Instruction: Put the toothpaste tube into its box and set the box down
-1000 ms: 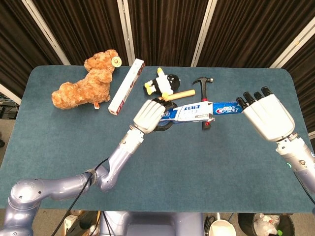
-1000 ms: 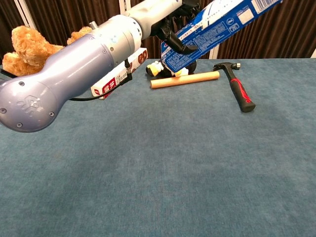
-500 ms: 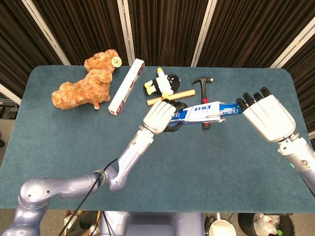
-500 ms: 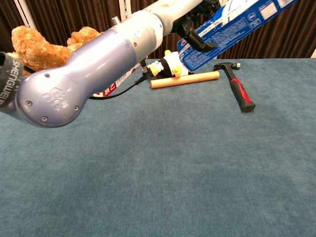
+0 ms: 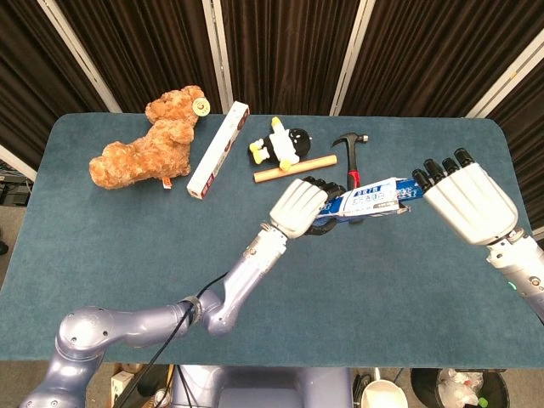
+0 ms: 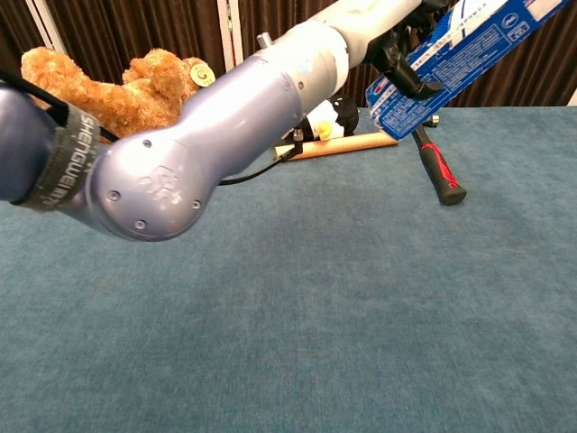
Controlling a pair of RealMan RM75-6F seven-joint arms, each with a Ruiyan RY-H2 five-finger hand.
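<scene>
Fingers of the left hand (image 5: 299, 206) grasp the blue toothpaste box (image 5: 374, 197), now carried rightward to the right hand (image 5: 470, 202), whose fingers stay spread, ready for handover.

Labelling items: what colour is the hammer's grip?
Red and black, on the hammer; clearest in the chest view.

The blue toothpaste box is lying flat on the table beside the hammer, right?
No: the blue toothpaste box is lifted off the table, gripped by the left hand, as the chest view shows. The red-handled hammer does lie on the table.
</scene>
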